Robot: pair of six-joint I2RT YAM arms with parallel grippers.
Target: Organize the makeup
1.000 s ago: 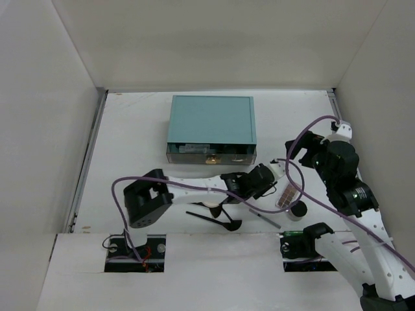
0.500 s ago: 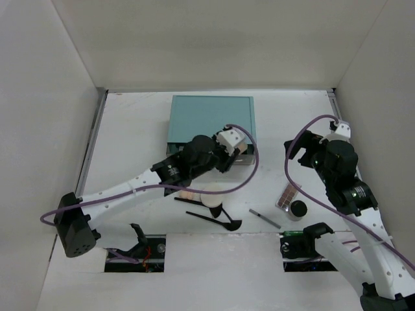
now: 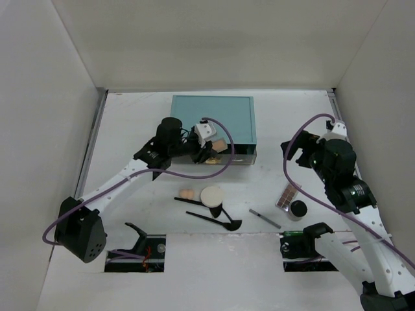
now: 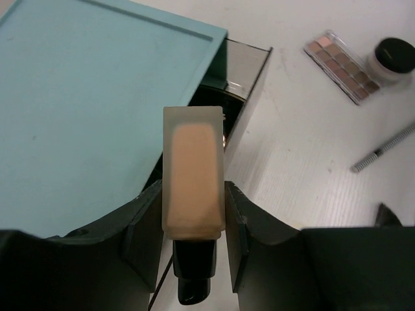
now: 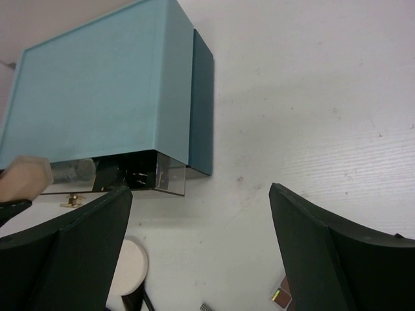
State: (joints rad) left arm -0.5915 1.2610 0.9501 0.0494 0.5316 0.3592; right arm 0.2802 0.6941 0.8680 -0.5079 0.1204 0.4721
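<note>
The left gripper [image 4: 193, 214] is closed on the foundation bottle [image 4: 193, 178], one finger pressing on each narrow side of its clear rectangular body, and the black cap [image 4: 193, 275] points back toward the wrist. In the top view this bottle hangs over the front side of the teal drawer box [image 3: 211, 120], which stands in the middle of the counter, nearer to the far edge. Just under the bottle is the open drawer [image 4: 245, 68]; I cannot tell what lies inside it. The right gripper [image 5: 200, 189] is open wide and holds nothing, at the right side of the counter and apart from the box. I judge that the bottle is stiff and smooth, probably glass or hard plastic, so it can slip between the pads and may crack if it falls. The liquid inside likely makes it rather heavy for so small a thing. The hold across the cap end of the body looks correct to me, because the walls there are flat and parallel. The eyeshadow palette [image 3: 288, 195], the black jar [image 3: 297, 209] and the pencil [image 3: 264, 218] lie toward the near right corner.
</note>
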